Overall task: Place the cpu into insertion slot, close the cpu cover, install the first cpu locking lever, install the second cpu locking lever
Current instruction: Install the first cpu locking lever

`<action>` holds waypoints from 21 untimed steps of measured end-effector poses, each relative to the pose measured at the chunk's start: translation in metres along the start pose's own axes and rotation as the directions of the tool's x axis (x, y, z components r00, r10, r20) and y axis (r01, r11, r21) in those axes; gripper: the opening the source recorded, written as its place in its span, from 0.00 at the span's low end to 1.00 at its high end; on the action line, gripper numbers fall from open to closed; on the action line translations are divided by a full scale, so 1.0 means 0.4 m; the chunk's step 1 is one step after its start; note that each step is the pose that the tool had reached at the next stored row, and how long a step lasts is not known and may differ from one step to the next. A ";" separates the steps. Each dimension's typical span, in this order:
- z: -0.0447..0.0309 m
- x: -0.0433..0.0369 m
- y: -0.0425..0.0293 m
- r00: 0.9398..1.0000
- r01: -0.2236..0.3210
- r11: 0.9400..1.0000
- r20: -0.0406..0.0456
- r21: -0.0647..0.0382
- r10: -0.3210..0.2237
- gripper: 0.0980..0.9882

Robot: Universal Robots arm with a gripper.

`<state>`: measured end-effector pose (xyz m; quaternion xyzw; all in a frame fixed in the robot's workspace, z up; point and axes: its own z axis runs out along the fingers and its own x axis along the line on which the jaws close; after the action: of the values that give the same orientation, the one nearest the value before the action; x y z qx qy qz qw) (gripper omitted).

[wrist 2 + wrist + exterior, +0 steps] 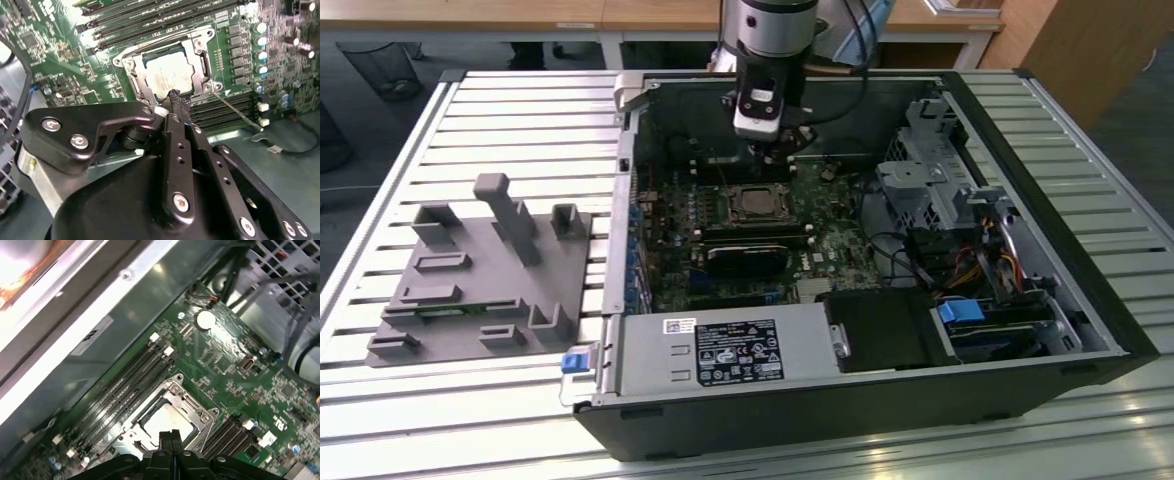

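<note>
The cpu (167, 75) lies in the insertion slot (754, 204) on the green board, its silvery top showing through the window of the cpu cover (199, 56), which lies flat over it. A thin metal locking lever (237, 114) sticks out from one socket corner across the dark memory slots. My gripper (175, 96) is shut with nothing between its fingers, its tips just above the socket's edge. In the first wrist view the gripper (170, 436) hangs over the cpu (167, 420) and cover (187, 402). In the exterior view the gripper (778, 158) hangs just behind the socket.
The open computer case (1067, 300) rests on a slatted table. A black block (747, 262) sits in front of the socket, a power supply (720, 350) nearer still, and drive cages with cables (961, 260) on the exterior view's right. A grey fixture (480, 270) stands outside the case.
</note>
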<state>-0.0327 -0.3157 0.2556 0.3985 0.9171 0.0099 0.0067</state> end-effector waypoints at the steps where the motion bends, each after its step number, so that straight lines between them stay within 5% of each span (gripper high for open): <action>1: 0.000 0.000 0.000 1.000 0.014 1.000 0.000 0.000 -0.014 0.03; 21: 0.000 0.000 0.000 0.983 0.183 0.983 -0.004 -0.001 -0.183 0.03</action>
<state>-0.0327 -0.3157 0.2555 0.3124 0.9499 0.0105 0.0058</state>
